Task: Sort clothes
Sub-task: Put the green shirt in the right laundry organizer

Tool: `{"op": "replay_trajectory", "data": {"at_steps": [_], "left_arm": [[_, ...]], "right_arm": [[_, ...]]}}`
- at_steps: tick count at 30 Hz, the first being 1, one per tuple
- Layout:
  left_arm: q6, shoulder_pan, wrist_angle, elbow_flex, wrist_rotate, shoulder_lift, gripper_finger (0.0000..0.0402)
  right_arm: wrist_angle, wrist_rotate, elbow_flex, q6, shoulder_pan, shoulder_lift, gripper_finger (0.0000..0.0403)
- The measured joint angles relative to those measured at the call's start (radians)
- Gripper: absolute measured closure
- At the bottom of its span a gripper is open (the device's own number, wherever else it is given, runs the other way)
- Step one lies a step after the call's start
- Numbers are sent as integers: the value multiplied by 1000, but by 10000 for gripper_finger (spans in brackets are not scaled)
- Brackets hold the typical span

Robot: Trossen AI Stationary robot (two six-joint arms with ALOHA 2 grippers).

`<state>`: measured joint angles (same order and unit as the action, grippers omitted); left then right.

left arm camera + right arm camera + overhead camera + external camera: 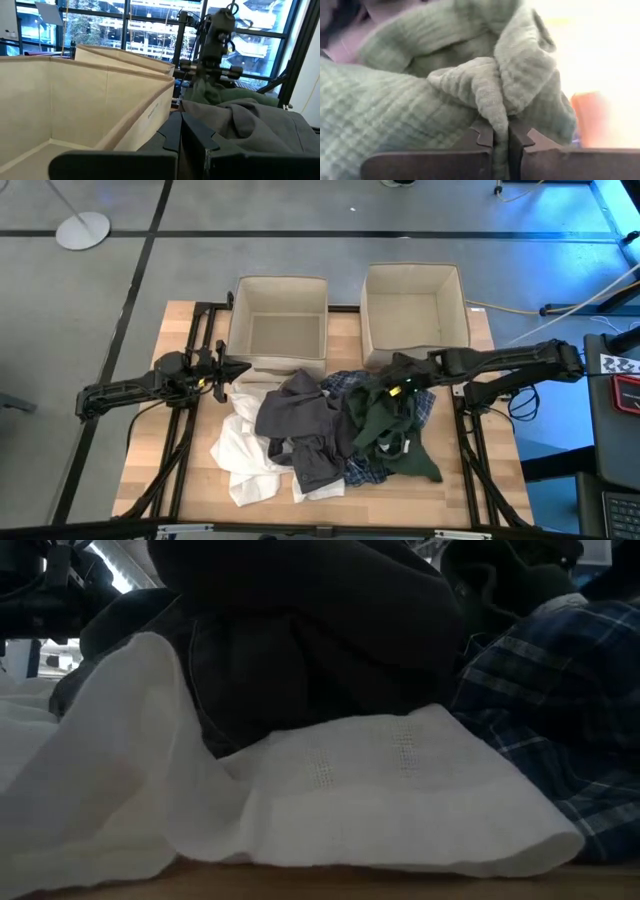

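Observation:
A pile of clothes lies on the wooden table in front of two boxes. It holds a dark green garment (385, 425), a dark grey garment (300, 425), a blue-and-white plaid shirt (347, 384) and white shirts (245, 452). My right gripper (402, 387) is shut on the green garment at the pile's far right. My left gripper (226, 370) is shut and empty, at the pile's far left beside the left box's near wall. In the low view a white shirt (350, 790) fills the front, with the plaid shirt (560, 710) to its right. My right gripper pinches a bunched fold of the green garment (496, 107) between its two fingers, several layers gathered together. In the left wrist view the cloth (212, 90) rises in a peak to the gripper. The rest of the garment (395, 445) lies on the pile.
Two beige square fabric boxes stand at the table's far side, the left box (240, 320) and the right box (366, 310), both open at the top. Black frame rails (180, 440) run along the table's left and right sides.

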<state>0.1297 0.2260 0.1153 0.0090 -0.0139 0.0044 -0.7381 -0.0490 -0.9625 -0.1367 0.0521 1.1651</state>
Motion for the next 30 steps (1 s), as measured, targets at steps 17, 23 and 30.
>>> {"op": "replay_trajectory", "data": {"at_steps": [17,23,30], "left_arm": [[-7,0,0,0,0,0,398],[-7,0,0,0,0,0,398],[-7,0,0,0,0,0,398]], "right_arm": [[94,-169,-139,188,0,-115,383],[221,-211,-177,308,0,-115,383],[294,-341,-269,465,0,-115,383]]}}
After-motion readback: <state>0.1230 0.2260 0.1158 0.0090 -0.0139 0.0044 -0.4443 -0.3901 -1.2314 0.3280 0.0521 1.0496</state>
